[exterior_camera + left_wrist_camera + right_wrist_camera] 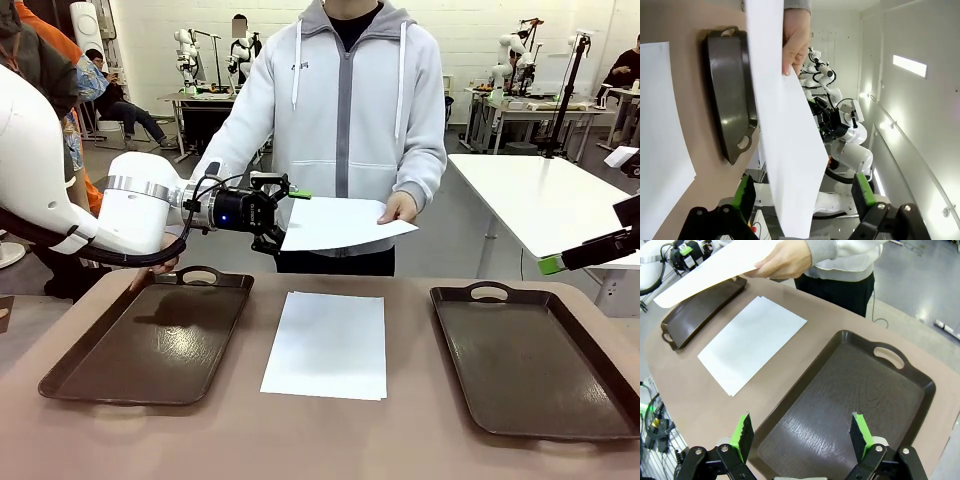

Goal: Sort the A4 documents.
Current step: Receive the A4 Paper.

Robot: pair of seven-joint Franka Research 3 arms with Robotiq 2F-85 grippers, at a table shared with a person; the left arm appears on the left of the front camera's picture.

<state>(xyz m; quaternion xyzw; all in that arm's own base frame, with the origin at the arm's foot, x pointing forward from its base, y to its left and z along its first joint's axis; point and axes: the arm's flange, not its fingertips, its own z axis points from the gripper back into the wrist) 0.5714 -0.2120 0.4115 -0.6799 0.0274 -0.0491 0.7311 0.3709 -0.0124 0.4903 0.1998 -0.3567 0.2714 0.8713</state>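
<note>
A brown tabletop (410, 430) spans the scene, and a person (350, 120) in a grey hooded jacket stands at its far side. Two dark brown trays with handles lie on it, well apart: the left tray (150, 345) and the right tray (530, 360), both with bare floors. Between them, flat on the tabletop, lies white paper (328, 345); whether it is one sheet or a thin stack cannot be told.

Another white sheet (335, 225) is up in the air over the far edge of the tabletop, roughly level, behind the paper in the middle. The person's hand (402, 208) pinches its right edge.

The left end effector (288, 216) reaches in from the left, turned sideways, its fingers spread wide. The sheet's left edge sits in the gap between the green pads (745, 194), and neither pad appears to touch it.

The right end effector (802, 436) hangs above the right tray, clear of it, with its fingers also spread wide and nothing between them.
</note>
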